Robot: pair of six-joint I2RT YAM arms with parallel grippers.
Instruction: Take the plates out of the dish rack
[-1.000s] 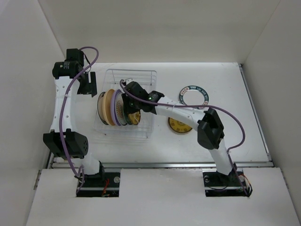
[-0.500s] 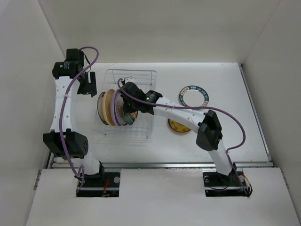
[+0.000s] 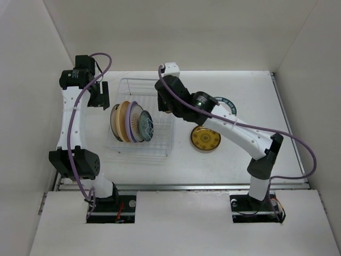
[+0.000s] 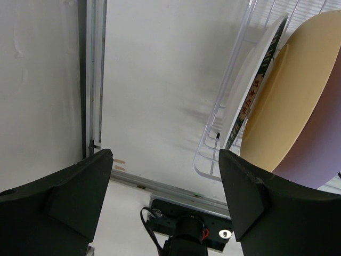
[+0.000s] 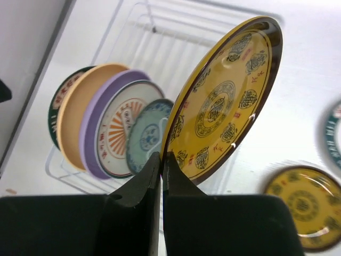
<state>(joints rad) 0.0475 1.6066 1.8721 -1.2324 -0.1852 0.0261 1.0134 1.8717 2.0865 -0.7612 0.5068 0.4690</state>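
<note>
Plates stand edgewise in the dish rack, seen from above. Left wrist: left end effector gapes empty beside it. Right wrist: right end effector pinches the yellow plate by its rim alone, clear of the rack; it could swivel and drop.

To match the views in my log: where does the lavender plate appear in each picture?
Top external: lavender plate on edge in the rack, left of centre.
Left wrist: plate at the lower right edge.
Right wrist: plate left of centre.
Shared landmark: tan plate next to it.
</note>
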